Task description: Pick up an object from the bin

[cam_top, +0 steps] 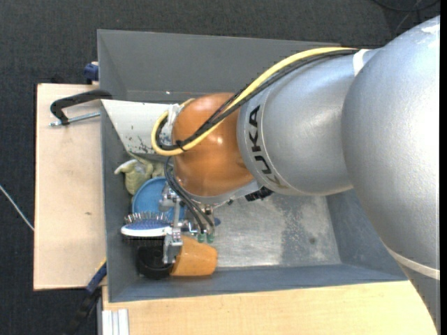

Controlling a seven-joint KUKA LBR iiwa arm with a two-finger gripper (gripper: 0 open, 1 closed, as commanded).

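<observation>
My gripper (187, 216) sits low in the bin's front left corner, under the arm's orange cover. It is right above a blue round disc (149, 197) and a brush with a white handle and blue bristles (143, 227). Just in front of it lies an orange cup-shaped thing (196, 260) on its side, next to a black round thing (149, 264). Nothing can be made out in the gripper's grasp; the cover hides much of it.
A pale green soft thing (135, 173) lies against the left wall behind the blue disc. A white speckled sheet (136, 123) leans in the back left corner. The arm covers the bin's middle and right; bare floor shows at the front right.
</observation>
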